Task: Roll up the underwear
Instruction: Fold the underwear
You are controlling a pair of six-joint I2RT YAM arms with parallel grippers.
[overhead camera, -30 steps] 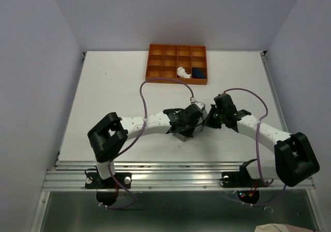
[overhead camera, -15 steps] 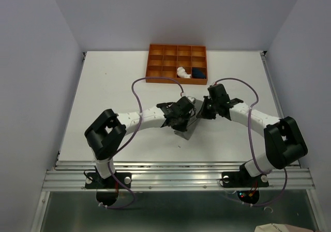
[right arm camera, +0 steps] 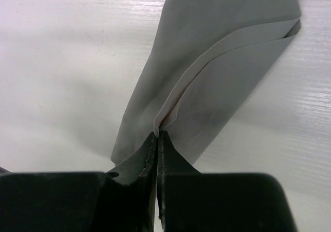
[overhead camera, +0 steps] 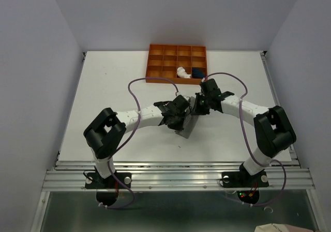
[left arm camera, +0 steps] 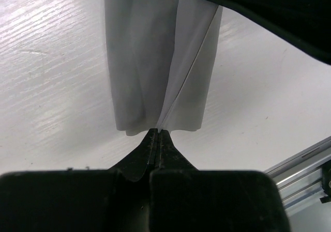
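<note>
Left gripper (left arm camera: pixel 158 134) is clamped shut on one edge of the grey underwear (left arm camera: pixel 155 61) — folded, at mid-table, short of the orange tray (overhead camera: pixel 165 80); right gripper (right arm camera: pixel 158 136) is pinched on another edge. Both edges are best held level and taut, so the roll is started straight.

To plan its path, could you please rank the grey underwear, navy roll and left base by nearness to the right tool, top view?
1. Grey underwear: in the right tool.
2. Navy roll: in the tray, farther back.
3. Left base: near-left edge.
</note>
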